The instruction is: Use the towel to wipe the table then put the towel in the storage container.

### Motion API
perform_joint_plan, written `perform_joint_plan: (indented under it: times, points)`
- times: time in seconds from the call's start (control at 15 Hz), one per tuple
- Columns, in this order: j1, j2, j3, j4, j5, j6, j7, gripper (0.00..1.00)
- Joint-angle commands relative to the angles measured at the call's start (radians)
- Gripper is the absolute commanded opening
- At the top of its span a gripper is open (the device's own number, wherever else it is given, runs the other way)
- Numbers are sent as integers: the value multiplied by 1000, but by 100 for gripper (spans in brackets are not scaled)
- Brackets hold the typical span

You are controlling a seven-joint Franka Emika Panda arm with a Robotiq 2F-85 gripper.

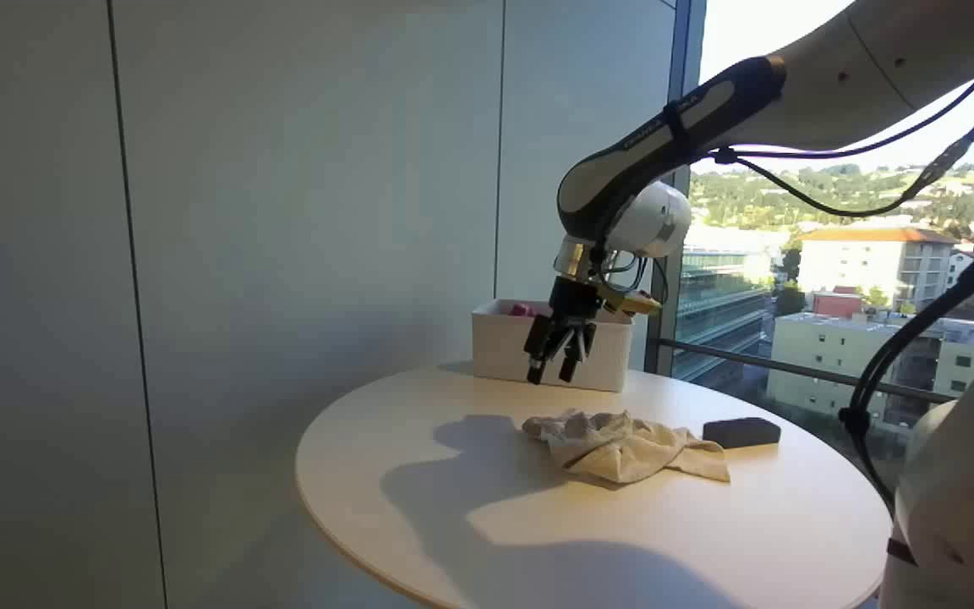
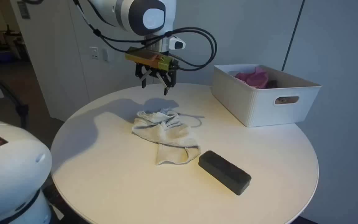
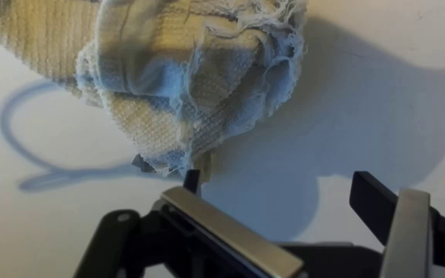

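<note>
On a smooth, round table (image 1: 673,518), a rumpled, ribbed, frayed towel (image 1: 626,450) is laid beside a dark oblong block (image 1: 742,433); the gripper (image 1: 552,376) is pointed down, jaws spread wide, before a white container (image 1: 500,351) in an exterior view.

In an exterior view: dark block (image 2: 224,172) below-right of pincer (image 2: 154,88), pink item (image 2: 256,77) right of it, wall plate (image 2: 94,53) upper left

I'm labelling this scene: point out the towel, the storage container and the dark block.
Towel (image 2: 168,134): in an exterior view, on its crumpled middle.
Storage container (image 2: 280,112): in an exterior view, on its slotted outer wall.
Dark block (image 2: 224,170): in an exterior view, on its top face.
</note>
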Motion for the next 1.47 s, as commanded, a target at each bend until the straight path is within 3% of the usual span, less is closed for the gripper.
perform_joint_plan:
  times: [0.0,0.53,1.13,1.2,1.27,1.4]
  points:
    - [-20,1,19,6,8,-3,-6,100]
    - [-28,-4,23,4,-3,4,8,100]
    - [-146,27,52,-219,-192,106,163,100]
    - [-145,37,48,-239,-194,128,154,75]
    - [-146,48,46,-256,-198,162,153,73]
    - [-147,57,53,-271,-214,209,155,59]
